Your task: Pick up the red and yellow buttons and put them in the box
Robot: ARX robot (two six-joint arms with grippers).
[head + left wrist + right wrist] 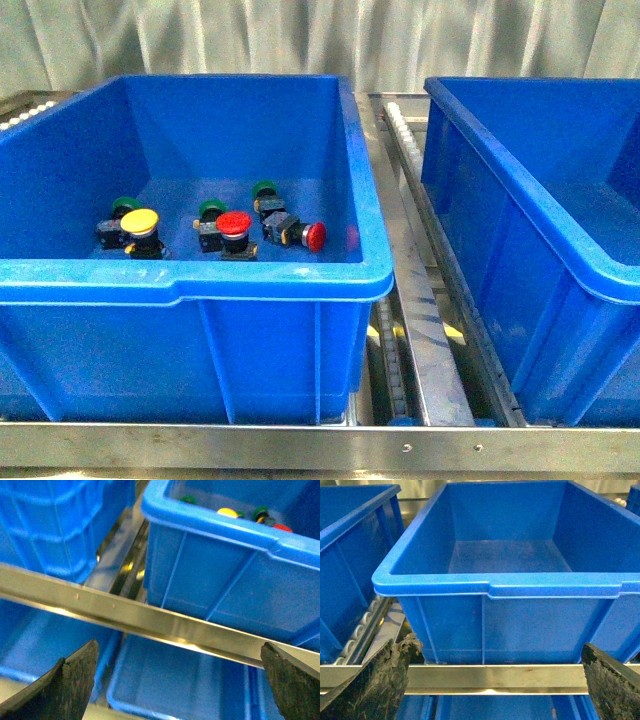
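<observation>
The left gripper hangs released, its two dark fingers spread wide with nothing between them. It faces the steel rail along the front of the rack and, beyond that, the near wall of the left-hand bin. The right gripper is spread just as wide and holds nothing. It looks over the same rail into the right-hand bin, where only a bare blue floor shows.

All the buttons lie on the floor of the left-hand bin, toward its near wall. The yellow button stands cap-up closest to the bin's left wall. The upright red button sits about mid-floor. Just to its right the tipped red button lies on its side, cap pointing at the right wall. Three green-capped switches sit just behind them. A roller track runs between the two bins.
</observation>
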